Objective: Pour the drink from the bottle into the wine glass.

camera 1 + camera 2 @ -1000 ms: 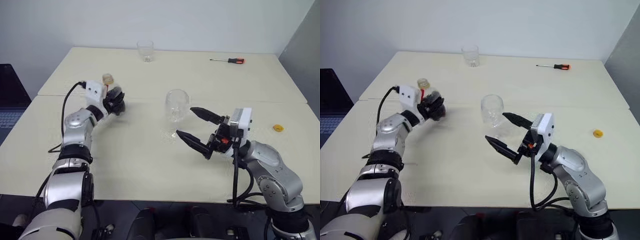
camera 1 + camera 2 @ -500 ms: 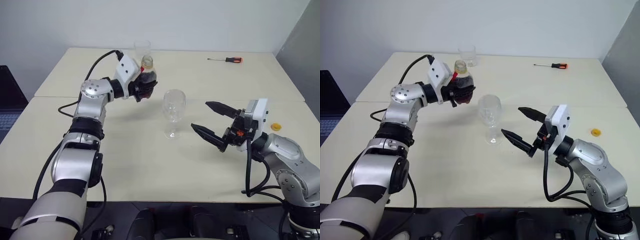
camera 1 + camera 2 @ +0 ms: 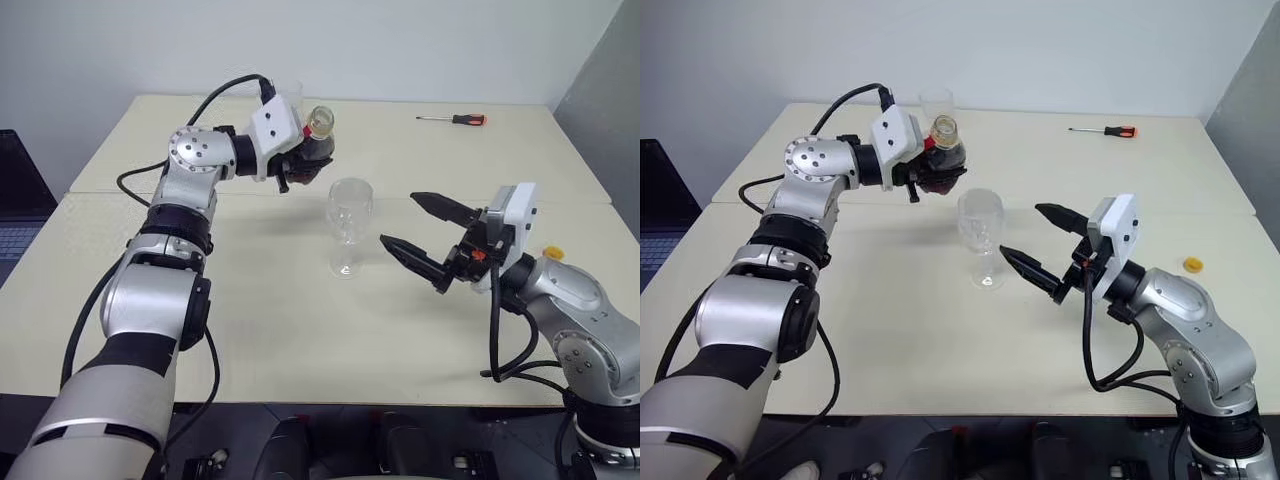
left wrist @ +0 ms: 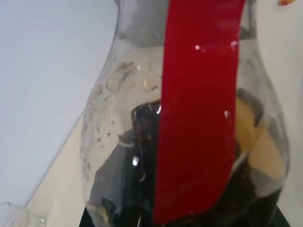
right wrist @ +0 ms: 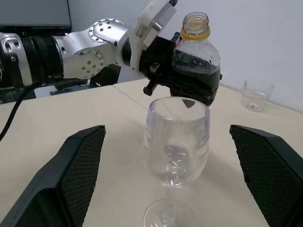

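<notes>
On the left, the left gripper (image 3: 305,165) is clenched around the body of the bottle (image 3: 314,143), holding it in the air above the tabletop (image 3: 250,320), just up and to the left of the wine glass (image 3: 349,222). The bottle is roughly upright, tilted slightly, with its open yellowish neck uppermost and a red label strip running down its side. The drink (image 5: 196,80), dark brown and almost black, fills the lower part of the bottle. The bottle is close to the rim of the glass but not touching it.

The wine glass stands upright on its foot near the middle of the tabletop, and its bowl looks empty. Behind the bottle, near the far edge, stands a short clear tumbler (image 5: 256,94).

To the right of the glass, the right gripper (image 3: 418,232) hangs above the tabletop with its two black fingers spread wide, pointing toward the glass and holding nothing. Farther right, a small yellow cap (image 3: 554,254) lies on the tabletop, and a red-handled screwdriver (image 3: 455,119) lies near the far right corner.
</notes>
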Action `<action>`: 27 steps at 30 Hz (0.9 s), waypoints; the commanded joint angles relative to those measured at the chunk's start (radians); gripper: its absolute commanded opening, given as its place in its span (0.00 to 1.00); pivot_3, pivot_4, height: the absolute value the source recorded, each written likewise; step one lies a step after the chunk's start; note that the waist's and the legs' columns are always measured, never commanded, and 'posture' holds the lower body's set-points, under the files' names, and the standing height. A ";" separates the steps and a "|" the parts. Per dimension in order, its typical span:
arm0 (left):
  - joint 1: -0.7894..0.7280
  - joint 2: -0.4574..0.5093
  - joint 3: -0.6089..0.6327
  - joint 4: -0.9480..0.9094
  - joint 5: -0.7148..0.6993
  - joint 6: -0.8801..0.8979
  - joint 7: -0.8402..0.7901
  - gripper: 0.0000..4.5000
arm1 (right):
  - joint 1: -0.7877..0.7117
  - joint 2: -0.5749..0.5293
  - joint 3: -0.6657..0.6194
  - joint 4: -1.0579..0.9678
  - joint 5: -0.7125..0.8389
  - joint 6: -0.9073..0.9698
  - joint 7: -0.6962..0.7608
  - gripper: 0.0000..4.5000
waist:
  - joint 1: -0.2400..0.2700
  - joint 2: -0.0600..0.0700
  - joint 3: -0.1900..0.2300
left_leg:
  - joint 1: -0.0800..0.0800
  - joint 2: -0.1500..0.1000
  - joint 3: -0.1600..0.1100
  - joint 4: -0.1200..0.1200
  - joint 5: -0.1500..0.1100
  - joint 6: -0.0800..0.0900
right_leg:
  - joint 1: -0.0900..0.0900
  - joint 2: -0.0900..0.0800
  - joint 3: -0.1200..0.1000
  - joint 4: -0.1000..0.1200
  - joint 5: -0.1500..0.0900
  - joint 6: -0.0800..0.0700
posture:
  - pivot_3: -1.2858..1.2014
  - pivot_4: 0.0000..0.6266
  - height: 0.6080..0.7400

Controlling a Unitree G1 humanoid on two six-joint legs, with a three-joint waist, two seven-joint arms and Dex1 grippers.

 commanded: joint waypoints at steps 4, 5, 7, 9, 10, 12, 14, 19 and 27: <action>-0.071 0.000 -0.008 0.030 0.039 -0.097 0.005 0.29 | -0.043 0.006 -0.039 -0.044 0.043 0.012 -0.031 1.00 | 0.000 0.000 0.000 | 0.000 0.000 0.000 0.000 0.000 0.000 | 0.000 0.000 0.000 0.000 0.000 0.000 | 0.52 0.24 1.00; -0.076 -0.002 -0.006 0.036 0.040 -0.097 0.005 0.29 | -0.049 0.009 -0.039 -0.044 0.043 0.011 -0.038 1.00 | 0.000 0.000 0.000 | 0.000 0.000 0.000 0.000 0.000 0.000 | 0.000 0.000 0.000 0.000 0.000 0.000 | 0.52 0.24 1.00; -0.087 -0.004 -0.010 0.045 0.052 -0.109 0.004 0.29 | -0.064 0.013 -0.037 -0.042 0.042 0.010 -0.047 1.00 | 0.000 0.000 0.000 | -0.001 0.000 0.000 0.000 0.000 0.000 | -0.001 0.000 0.000 0.001 0.000 0.000 | 0.52 0.24 1.00; -0.101 -0.006 -0.015 0.055 0.065 -0.124 0.006 0.29 | -0.076 0.014 -0.034 -0.041 0.042 0.014 -0.052 1.00 | 0.000 0.000 0.000 | -0.001 0.000 0.000 0.000 0.000 0.000 | -0.002 0.000 0.000 0.001 0.000 0.000 | 0.52 0.24 1.00; -0.108 -0.005 -0.022 0.059 0.078 -0.143 0.008 0.29 | -0.079 0.014 -0.034 -0.040 0.042 0.015 -0.054 1.00 | 0.000 0.000 0.000 | -0.001 0.000 0.000 0.000 0.000 0.000 | -0.002 0.000 0.000 0.001 0.000 0.000 | 0.52 0.24 1.00; -0.116 -0.003 -0.035 0.066 0.102 -0.179 0.011 0.29 | -0.084 0.012 -0.034 -0.038 0.043 0.018 -0.056 1.00 | 0.000 0.000 0.000 | -0.001 0.000 0.000 0.000 0.000 0.000 | -0.002 0.000 0.000 0.001 0.000 0.000 | 0.52 0.24 1.00; -0.124 -0.002 -0.046 0.075 0.120 -0.206 0.015 0.29 | -0.088 0.012 -0.034 -0.036 0.044 0.019 -0.058 1.00 | 0.000 0.000 0.000 | -0.001 0.000 0.000 0.000 0.000 0.000 | -0.002 0.000 0.000 0.001 0.000 0.000 | 0.52 0.24 1.00; -0.139 0.000 -0.065 0.094 0.159 -0.258 0.027 0.29 | -0.082 0.012 -0.039 -0.023 0.039 0.006 -0.052 1.00 | 0.000 0.000 0.000 | -0.001 0.000 0.002 0.000 0.000 0.000 | -0.004 0.000 0.002 0.005 0.000 0.000 | 0.52 0.24 1.00; -0.162 0.013 -0.082 0.107 0.206 -0.315 0.035 0.29 | -0.032 0.016 -0.036 -0.018 0.014 -0.033 -0.032 1.00 | 0.000 0.000 0.000 | -0.002 0.000 0.003 0.001 0.000 0.001 | -0.006 0.001 0.003 0.008 0.000 0.000 | 0.52 0.24 1.00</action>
